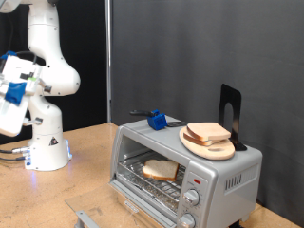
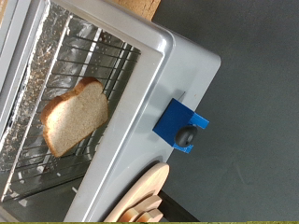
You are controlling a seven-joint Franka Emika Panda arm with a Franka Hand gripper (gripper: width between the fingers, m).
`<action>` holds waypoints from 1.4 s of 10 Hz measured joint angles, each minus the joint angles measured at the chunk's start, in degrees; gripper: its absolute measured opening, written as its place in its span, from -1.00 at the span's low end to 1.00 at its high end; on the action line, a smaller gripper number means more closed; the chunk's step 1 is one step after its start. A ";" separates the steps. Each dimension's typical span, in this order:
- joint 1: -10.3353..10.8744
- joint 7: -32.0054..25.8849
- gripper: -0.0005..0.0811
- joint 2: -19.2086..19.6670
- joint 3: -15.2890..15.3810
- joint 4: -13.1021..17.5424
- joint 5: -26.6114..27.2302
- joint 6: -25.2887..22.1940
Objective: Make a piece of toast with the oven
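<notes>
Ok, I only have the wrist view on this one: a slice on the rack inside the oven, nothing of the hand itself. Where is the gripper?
Observer: The gripper is at the exterior view's far left, raised above the table and well apart from the oven. The piece of toast lies on the rack by itself, with nothing touching it.
Operator: I can see just the edge of a wooden board. Is anything on it?
Observer: Yes. The round board sits on top of the oven and carries a small stack of bread slices, in front of a black stand.
</notes>
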 joint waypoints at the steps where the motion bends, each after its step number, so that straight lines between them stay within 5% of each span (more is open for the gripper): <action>1: 0.11 -0.78 0.99 3.37 -0.05 2.54 -0.18 -2.43; 5: 0.11 3.44 0.99 4.99 0.26 2.34 2.62 3.16; 12: 0.52 3.24 0.99 19.76 3.50 4.86 6.75 26.69; 14: 0.50 2.02 0.99 22.13 3.99 6.14 7.86 27.61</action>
